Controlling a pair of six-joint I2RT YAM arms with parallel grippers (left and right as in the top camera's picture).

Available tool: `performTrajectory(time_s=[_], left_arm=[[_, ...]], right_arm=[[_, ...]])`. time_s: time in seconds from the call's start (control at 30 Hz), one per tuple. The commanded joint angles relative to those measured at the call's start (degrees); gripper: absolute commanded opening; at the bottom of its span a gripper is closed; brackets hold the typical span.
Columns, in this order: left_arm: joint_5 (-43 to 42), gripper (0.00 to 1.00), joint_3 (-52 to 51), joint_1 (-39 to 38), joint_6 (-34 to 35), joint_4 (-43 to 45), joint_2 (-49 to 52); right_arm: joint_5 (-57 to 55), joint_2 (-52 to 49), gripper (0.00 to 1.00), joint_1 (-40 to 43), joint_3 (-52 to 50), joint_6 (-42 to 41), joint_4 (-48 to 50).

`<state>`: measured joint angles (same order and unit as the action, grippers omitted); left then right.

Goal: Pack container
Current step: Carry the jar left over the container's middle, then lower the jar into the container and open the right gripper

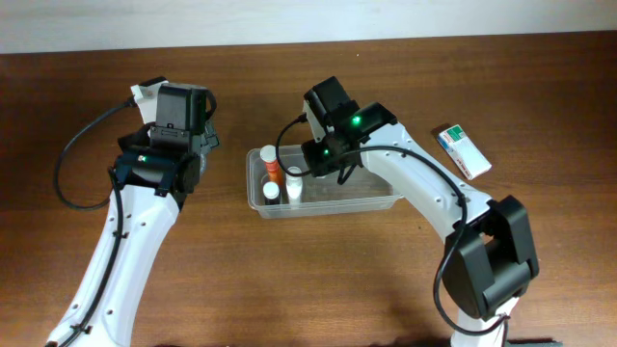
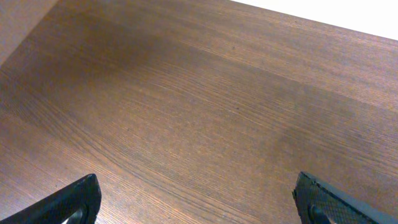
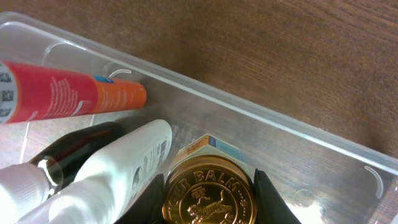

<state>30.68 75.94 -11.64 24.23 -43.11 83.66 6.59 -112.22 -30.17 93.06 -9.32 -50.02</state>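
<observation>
The clear plastic container (image 1: 381,200) sits mid-table. Inside at its left end stand an orange-red bottle (image 1: 274,166), a white bottle and a small dark bottle with a white cap (image 1: 293,183). My right gripper (image 1: 323,159) is above the container, shut on a small jar with a gold lid (image 3: 210,194). In the right wrist view the jar sits between my fingers, next to a white bottle (image 3: 124,171), the orange-red bottle (image 3: 68,93) and the container wall (image 3: 261,115). My left gripper (image 1: 198,135) is open and empty over bare table left of the container; its fingertips (image 2: 196,202) frame only wood.
A small white-and-green box (image 1: 463,149) lies on the table at the right, apart from the container. The right arm's base (image 1: 511,345) stands at the lower right. The table's far edge runs along the top.
</observation>
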Motion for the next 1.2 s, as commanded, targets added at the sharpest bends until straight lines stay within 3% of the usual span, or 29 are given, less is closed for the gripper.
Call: performTrajectory(time_s=[0.0,1.17], left_arm=[[0.6,0.99,0.1,0.2,-0.3,0.0,-1.2],[0.6,1.0,0.1,0.2,-0.3,0.0,-1.2]], right_arm=[[0.5,-1.8,0.18,-0.6,0.0,-0.7,0.7],[0.5,-2.6,0.19,-0.6,-0.9,-0.7,4.3]])
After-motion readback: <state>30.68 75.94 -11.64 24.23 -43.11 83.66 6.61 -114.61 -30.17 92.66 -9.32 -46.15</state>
